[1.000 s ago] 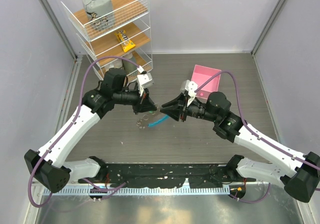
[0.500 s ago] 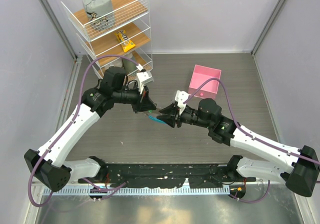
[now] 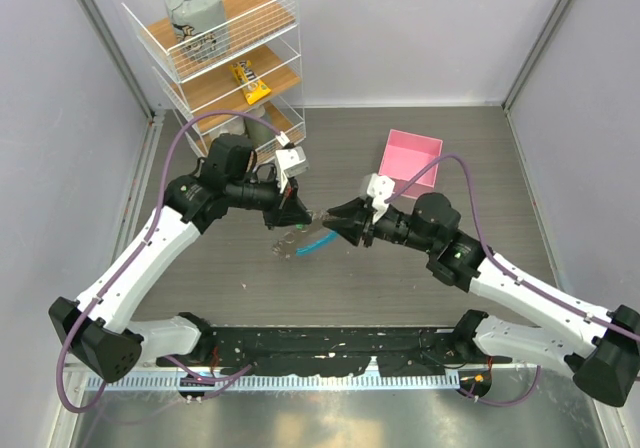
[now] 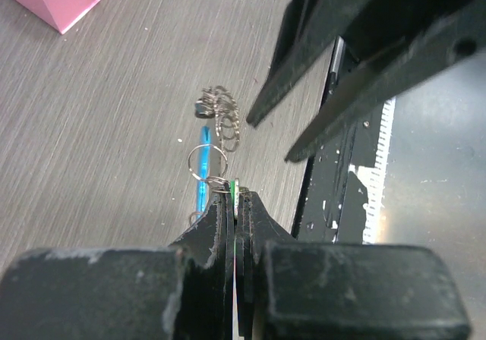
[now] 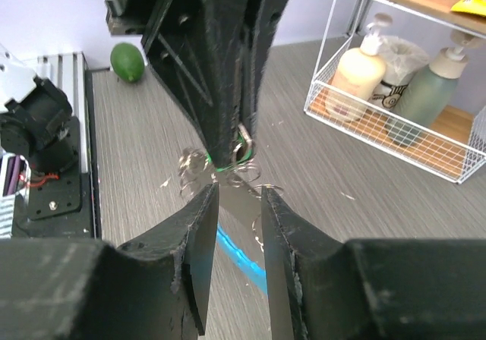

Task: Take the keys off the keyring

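Note:
My left gripper (image 3: 300, 215) is shut on the key (image 4: 235, 191), whose green head shows as a thin edge between its fingertips. It holds the key above the table. The keyring (image 3: 292, 242) hangs from the key as silvery rings (image 4: 205, 160) and a bunched chain (image 4: 220, 112), with its blue strip (image 3: 318, 240) below. My right gripper (image 3: 335, 218) is open and empty, its tips just right of the left gripper's tips. In the right wrist view the open jaws (image 5: 239, 203) sit just under the green key head (image 5: 228, 165), with the rings and blue strip (image 5: 239, 253) beyond.
A pink box (image 3: 412, 158) sits at the back right. A white wire shelf (image 3: 225, 58) with bottles and snacks stands at the back left, close behind the left arm. A green lime-like object (image 5: 127, 61) lies near the black base rail (image 3: 330, 348).
My right gripper moved in to the left gripper's tips, then drew back a little to the right, still open. The left gripper kept the key and barely moved.

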